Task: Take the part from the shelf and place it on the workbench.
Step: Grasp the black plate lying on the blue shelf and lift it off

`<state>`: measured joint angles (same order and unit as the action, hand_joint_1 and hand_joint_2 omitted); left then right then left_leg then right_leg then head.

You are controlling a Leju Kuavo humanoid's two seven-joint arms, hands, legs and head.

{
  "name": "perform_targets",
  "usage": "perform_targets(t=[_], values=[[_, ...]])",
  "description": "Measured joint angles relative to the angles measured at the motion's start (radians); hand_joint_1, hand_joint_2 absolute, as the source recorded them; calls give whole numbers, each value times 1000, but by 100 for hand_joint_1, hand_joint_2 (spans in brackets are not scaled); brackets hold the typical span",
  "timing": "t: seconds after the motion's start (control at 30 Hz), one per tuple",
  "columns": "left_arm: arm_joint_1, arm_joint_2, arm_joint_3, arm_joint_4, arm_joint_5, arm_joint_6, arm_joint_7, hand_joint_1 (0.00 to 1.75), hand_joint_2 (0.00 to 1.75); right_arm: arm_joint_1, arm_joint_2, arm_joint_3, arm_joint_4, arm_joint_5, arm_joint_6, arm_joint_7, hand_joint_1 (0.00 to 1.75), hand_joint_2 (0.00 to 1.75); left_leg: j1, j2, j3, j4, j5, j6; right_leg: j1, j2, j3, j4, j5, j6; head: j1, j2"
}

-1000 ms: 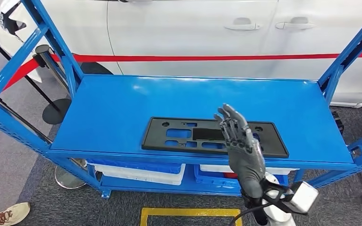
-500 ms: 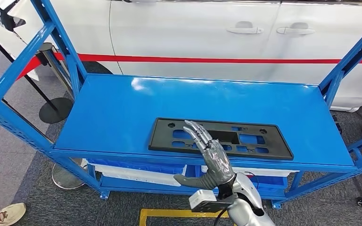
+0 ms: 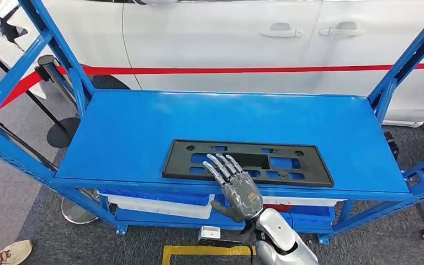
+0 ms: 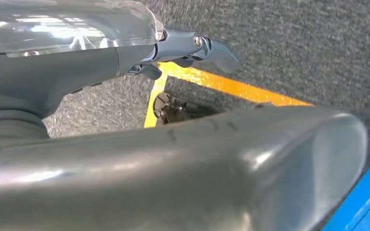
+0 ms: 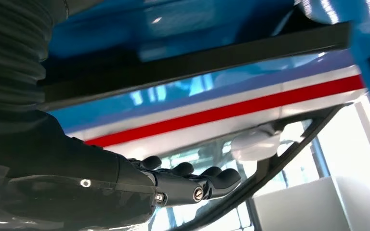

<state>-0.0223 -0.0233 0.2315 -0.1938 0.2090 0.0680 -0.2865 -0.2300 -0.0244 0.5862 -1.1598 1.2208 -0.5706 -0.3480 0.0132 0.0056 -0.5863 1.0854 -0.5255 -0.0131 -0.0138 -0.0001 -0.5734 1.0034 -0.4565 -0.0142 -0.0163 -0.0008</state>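
Blue shelf (image 3: pixel 143 127): black part (image 3: pixel 247 162) flat near front edge. Right hand (image 3: pixel 233 185) spread at part's 6 o'clock, empty. Risk: fingers shove part backward.

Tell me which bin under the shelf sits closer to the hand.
The right bin, white-rimmed over blue, just beside the right hand. The left bin lies further left, under the part's left end.

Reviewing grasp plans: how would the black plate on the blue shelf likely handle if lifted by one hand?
The black plate is thin, long and full of cut-outs, so probably light and may flex. Lying flat on the shelf, it could slide if pushed.
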Motion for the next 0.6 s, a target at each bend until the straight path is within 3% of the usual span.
perform_targets(t=[0.07,0.1,0.13,0.17,0.23,0.3,0.4,0.47,0.53,0.6], values=[[1,-1,0,0,-2,-1,0,0,0,-12,7,4,38,45,-32,28,0,175,0,0,-61,130,-60,-3,2,0,-1,1,-1,-5,0,0],[3,-1,0,0,-4,-1,1,0,0,-18,12,6,59,61,-46,39,0,175,1,0,-89,187,-78,-5,4,0,-1,1,-1,-6,0,0],[4,-1,0,0,-6,-1,0,0,0,-24,18,7,80,73,-57,48,0,175,1,0,-103,214,-78,-6,4,0,0,2,-2,-6,0,0],[5,-1,0,0,-7,-1,0,0,0,-31,25,8,100,81,-65,57,0,175,1,0,-98,200,-58,-6,5,1,0,3,-2,-6,0,0],[4,-1,1,0,-9,-1,0,0,0,-52,41,8,136,91,-79,72,0,175,1,0,-41,71,15,-2,5,4,2,7,-5,-3,0,0],[2,0,2,0,-10,-1,0,0,0,-76,58,8,166,97,-95,86,0,175,-1,-1,10,-41,55,4,8,7,-1,15,-10,5,0,0],[0,0,6,0,-10,-1,2,0,0,-102,74,8,203,107,-115,100,0,175,-3,-5,17,-63,58,18,11,7,-5,18,-9,19,1,0],[1,-1,8,0,-11,0,2,0,0,-109,80,6,217,125,-119,119,0,175,0,-5,19,-70,63,30,9,6,-13,39,-28,29,1,0],[1,-2,9,0,-15,1,2,0,0,-113,84,-5,220,151,-123,139,0,175,2,-4,19,-74,67,39,6,5,-55,131,-83,38,3,0],[1,-1,10,0,-20,0,0,0,0,-114,89,-26,223,177,-125,150,0,175,0,-3,17,-74,67,43,4,5,-118,263,-139,44,3,0]])
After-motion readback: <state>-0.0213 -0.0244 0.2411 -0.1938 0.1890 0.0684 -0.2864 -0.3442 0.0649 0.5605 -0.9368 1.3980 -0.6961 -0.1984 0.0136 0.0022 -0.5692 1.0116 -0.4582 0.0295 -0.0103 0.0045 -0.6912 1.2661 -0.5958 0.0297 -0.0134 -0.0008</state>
